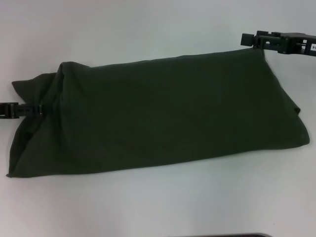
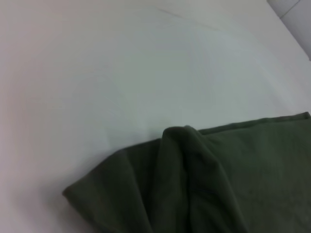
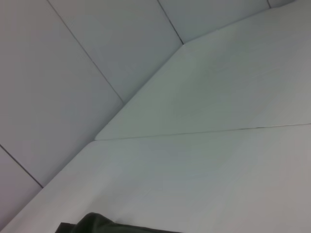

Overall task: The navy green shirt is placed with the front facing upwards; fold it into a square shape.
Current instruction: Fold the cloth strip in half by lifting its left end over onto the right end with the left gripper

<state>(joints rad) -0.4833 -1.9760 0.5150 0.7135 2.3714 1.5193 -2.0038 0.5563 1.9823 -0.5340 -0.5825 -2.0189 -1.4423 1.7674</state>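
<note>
The navy green shirt (image 1: 163, 113), already folded into a long band, lies mid-table (image 1: 158, 202). Its ends are met by the left gripper (image 1: 42, 109) at 9 o'clock and the right gripper (image 1: 254, 40) at 1 o'clock; jaw state cannot be told. Squaring appears still to be done.

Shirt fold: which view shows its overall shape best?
The head view: the whole shirt lies as a long folded band across the table, between the left gripper and the right gripper. The left wrist view shows only one bunched end, the right wrist view a sliver.
</note>
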